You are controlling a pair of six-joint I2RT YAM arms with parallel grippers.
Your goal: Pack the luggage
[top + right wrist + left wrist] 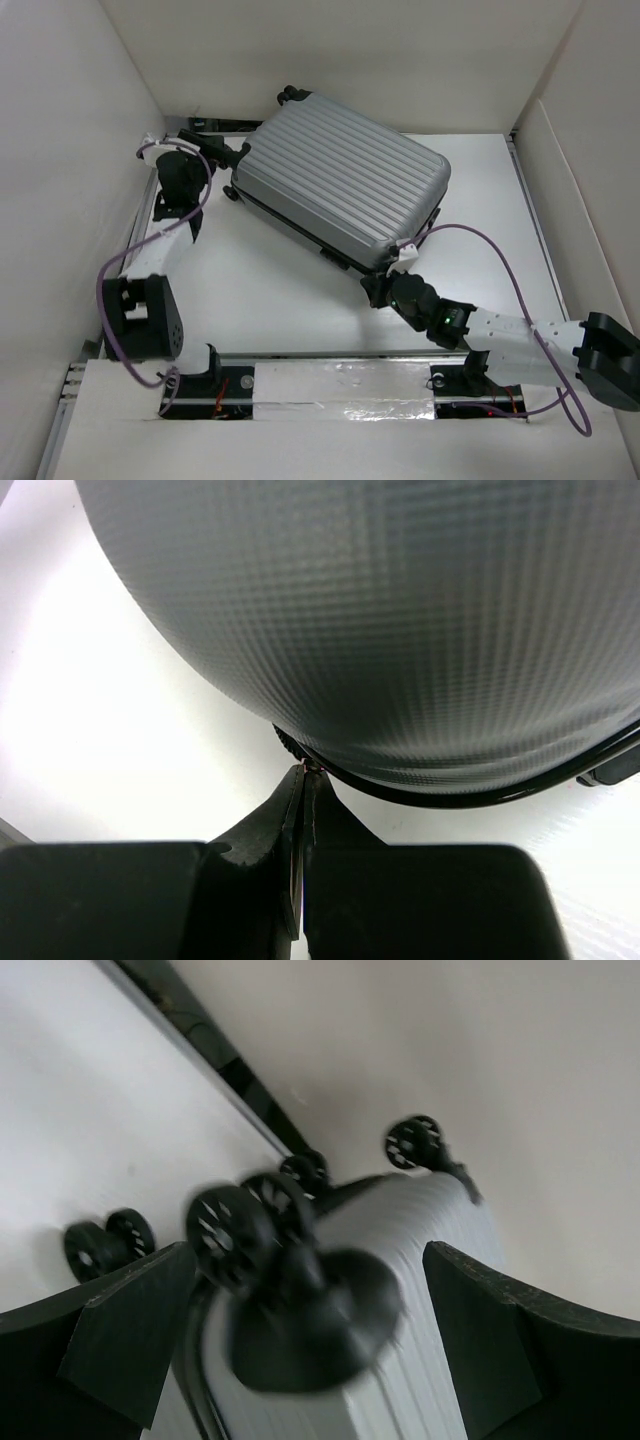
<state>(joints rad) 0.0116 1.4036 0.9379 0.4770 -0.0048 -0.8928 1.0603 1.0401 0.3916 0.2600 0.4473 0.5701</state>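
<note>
Top view: bright, even, diffuse light. White walls [60, 150] and table [270, 290] near overexposed. Soft narrow shadow under luggage [340, 185] along near edge. Mild glare on silver tape strip [340, 385] at bottom. Focus fairly sharp except left arm, blurred by motion.

Left wrist view: dimmer, grey cast. Nearest wheel [228, 1232] and its dark housing blurred, out of focus. Left gripper fingers [120, 1340] dark, soft-edged.

Right wrist view: table blown out white. Luggage shell fills top, weave-like texture soft, shading darker toward lower edge. Right gripper fingers [270, 880] near-black silhouette, little detail.
</note>
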